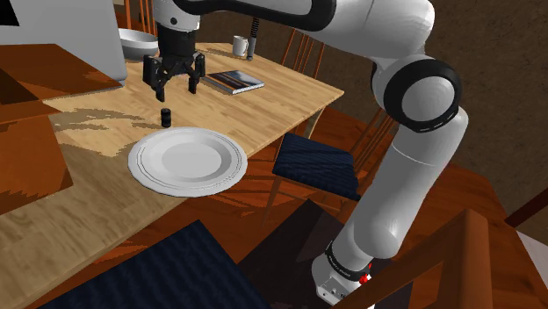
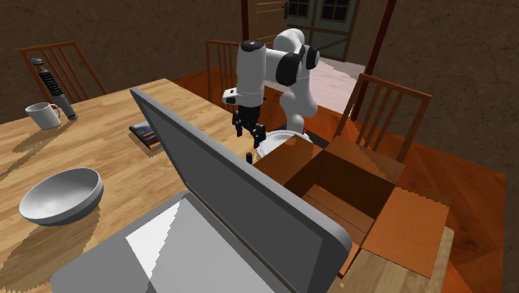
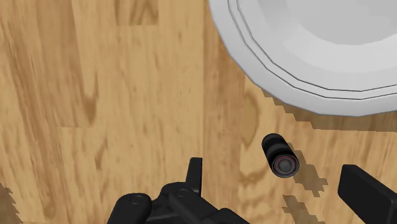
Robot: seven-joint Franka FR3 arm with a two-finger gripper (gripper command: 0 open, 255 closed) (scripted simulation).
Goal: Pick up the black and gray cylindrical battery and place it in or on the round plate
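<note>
A small dark cylindrical battery (image 1: 164,116) stands upright on the wooden table, just behind the white round plate (image 1: 187,160) as the shoulder view has it. My black gripper (image 1: 173,88) hangs open in the air above the battery, a little toward the back of the table. In the wrist view the battery (image 3: 280,156) is seen end-on between the two spread fingers (image 3: 195,175), nearer the right one, far below them and untouched. The plate's rim (image 3: 286,76) lies just beyond it. The second exterior view has the gripper (image 2: 249,131) above the battery (image 2: 249,158).
A big grey laptop (image 2: 249,216) stands open on the table next to an open cardboard box (image 2: 349,191). A book (image 1: 233,82), a white mug (image 1: 241,46) and a grey bowl (image 1: 138,39) sit farther back. Chairs with dark blue cushions (image 1: 316,165) flank the table edge.
</note>
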